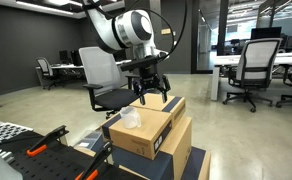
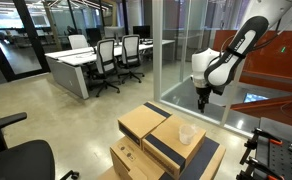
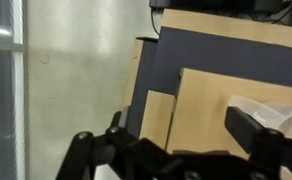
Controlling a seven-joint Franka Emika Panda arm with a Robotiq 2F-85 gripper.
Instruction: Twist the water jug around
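Water jug (image 1: 131, 119): small, translucent whitish, squat. Standing on top of the upper cardboard box (image 1: 148, 136), towards one side of its lid.
Gripper (image 1: 151, 97): hanging above the same box, just beside the jug and clear of it. Fingers spread wide, nothing between them.
Wrist view: pale shape at the right edge, possibly the jug, too blurred to confirm.
Background: grey office chair (image 1: 101, 75).

Around the small translucent whitish plastic jug (image 1: 131, 118), lower centre, the top of the brown cardboard box (image 1: 158, 116) lies bare, with open air overhead. The black robot gripper (image 1: 151, 92) (jaws spread) hangs above the box's far end, up-right of the jug. A grey swivel office chair (image 1: 104, 72) stands behind, centre left.
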